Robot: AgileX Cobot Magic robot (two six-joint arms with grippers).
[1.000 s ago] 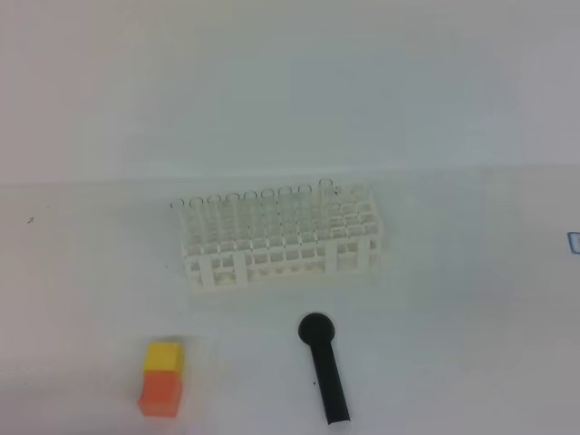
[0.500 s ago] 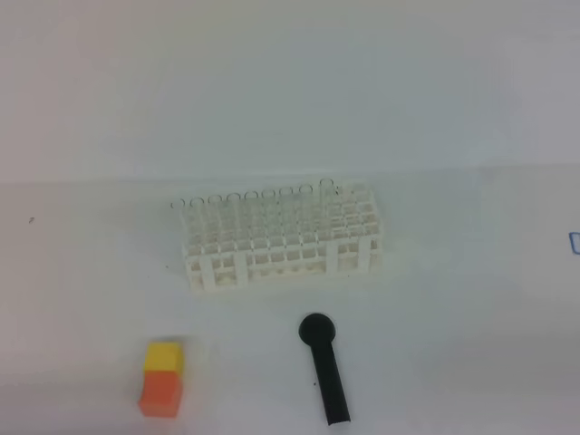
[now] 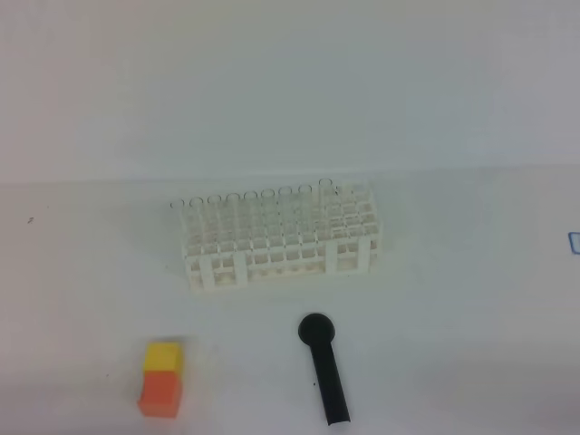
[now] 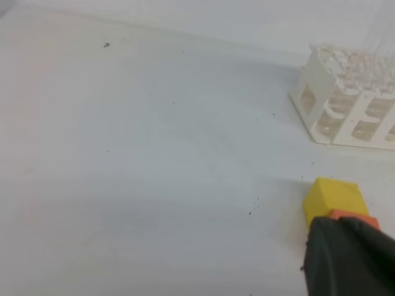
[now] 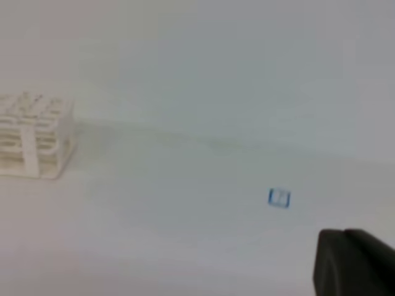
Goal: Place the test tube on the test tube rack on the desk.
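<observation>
White table (image 3: 435,299) all round, nothing has shifted over the last second: the test tube rack (image 3: 281,240) sits mid-table with tubes along its near side, both grippers closed and empty, no loose test tube visible, so the task looks done or unstarted.

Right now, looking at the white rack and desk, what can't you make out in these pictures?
- Clear glass tubes in the white plastic lattice rack: high view, too faint to count.
- Left gripper: left wrist view, cut off by the frame corner.
- Right gripper: right wrist view, likewise.
- Small blue square: blurred.
</observation>
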